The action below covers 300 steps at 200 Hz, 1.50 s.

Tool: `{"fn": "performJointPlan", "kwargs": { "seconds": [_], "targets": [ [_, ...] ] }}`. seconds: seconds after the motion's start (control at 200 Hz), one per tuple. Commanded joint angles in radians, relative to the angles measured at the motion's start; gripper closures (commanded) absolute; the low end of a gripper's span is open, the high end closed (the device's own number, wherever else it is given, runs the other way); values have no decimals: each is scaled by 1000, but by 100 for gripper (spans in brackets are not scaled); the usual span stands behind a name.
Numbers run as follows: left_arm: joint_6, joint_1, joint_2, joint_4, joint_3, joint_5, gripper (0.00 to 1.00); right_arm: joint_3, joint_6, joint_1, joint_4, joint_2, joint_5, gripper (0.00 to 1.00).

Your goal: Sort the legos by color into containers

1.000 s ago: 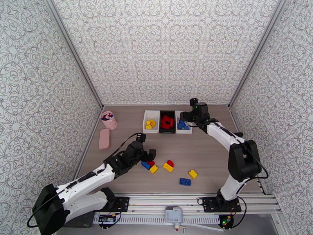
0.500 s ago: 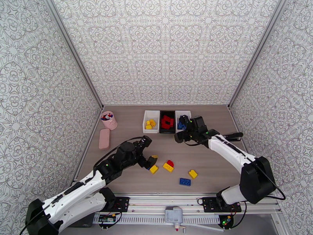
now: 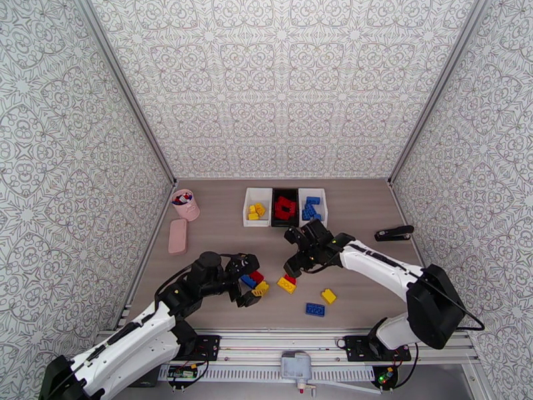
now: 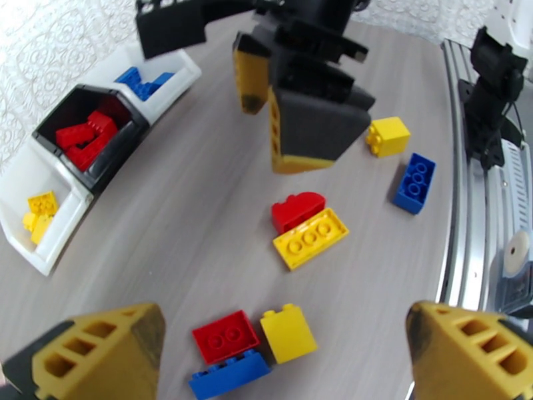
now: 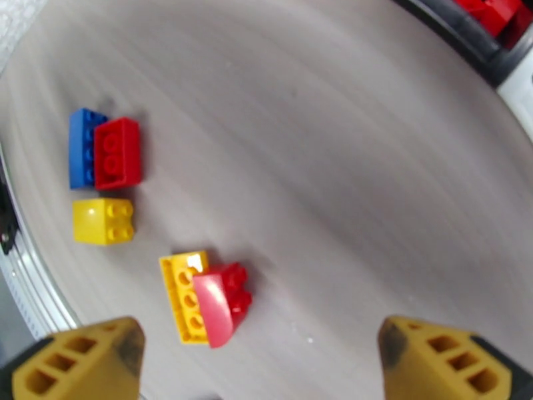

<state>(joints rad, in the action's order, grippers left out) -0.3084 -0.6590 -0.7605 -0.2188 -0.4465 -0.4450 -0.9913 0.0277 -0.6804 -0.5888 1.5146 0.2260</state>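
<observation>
Red, yellow and blue bricks already lie sorted at the far side of the table (image 3: pixel 360 215). The yellow ones are in the left white bin (image 3: pixel 258 195), the red ones in the black bin (image 3: pixel 285 225), and the blue ones in the right white bin (image 3: pixel 313 225). Each bin holds a few, and I see no wrong colour in any of them.

Seven bricks are loose on the near half of the table. A red brick (image 4: pixel 225 337), a blue brick (image 4: pixel 230 375) and a yellow cube (image 4: pixel 288 333) sit touching in one clump. The left gripper (image 4: pixel 283 345) hangs over that clump with its fingers spread wide and nothing between them.

A flat yellow brick (image 5: pixel 183 295) and a red arch (image 5: pixel 220 305) lie pressed together nearby. The right gripper (image 5: pixel 266 368) hovers just above this pair, also wide apart and holding nothing. Further toward the right arm's base, a small yellow brick (image 3: pixel 328 296) and a blue brick (image 3: pixel 315 309) lie near each other.

By my reckoning the job is somewhat past halfway. The bins are in use and correct, but seven pieces are left to carry across. The touching pairs may need care so that only one colour is lifted at a time.
</observation>
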Motion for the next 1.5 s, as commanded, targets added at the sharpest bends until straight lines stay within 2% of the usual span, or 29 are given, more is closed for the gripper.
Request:
{"fn": "performJointPlan", "kwargs": {
  "seconds": [0.0,0.16,0.4,0.565,0.595,0.65,0.905,1.29,1.495],
  "targets": [
    [-75,1,10,-42,5,-53,0,-33,-29,-23,-68,51,16,5],
    [-108,3,7,-61,3,-54,0,-85,-46,-36,-146,114,24,10],
    [-99,50,-51,-31,-15,-140,0,-133,-42,-70,-152,193,61,14],
    [-99,83,-87,-37,-34,-195,0,-167,-20,-74,-132,247,70,25],
    [-98,87,-89,-37,-35,-200,0,-173,-20,-74,-132,258,67,29],
    [-96,90,-91,-36,-35,-202,0,-188,-20,-74,-136,280,62,36],
    [-77,93,-87,-19,-31,-176,0,-211,-26,-74,-151,330,43,49],
    [-75,98,-88,-7,-28,-174,0,-190,-7,-71,-146,308,6,77],
    [-52,103,-79,33,-15,-140,0,-180,29,-63,-114,248,-37,83]
  ]
}}
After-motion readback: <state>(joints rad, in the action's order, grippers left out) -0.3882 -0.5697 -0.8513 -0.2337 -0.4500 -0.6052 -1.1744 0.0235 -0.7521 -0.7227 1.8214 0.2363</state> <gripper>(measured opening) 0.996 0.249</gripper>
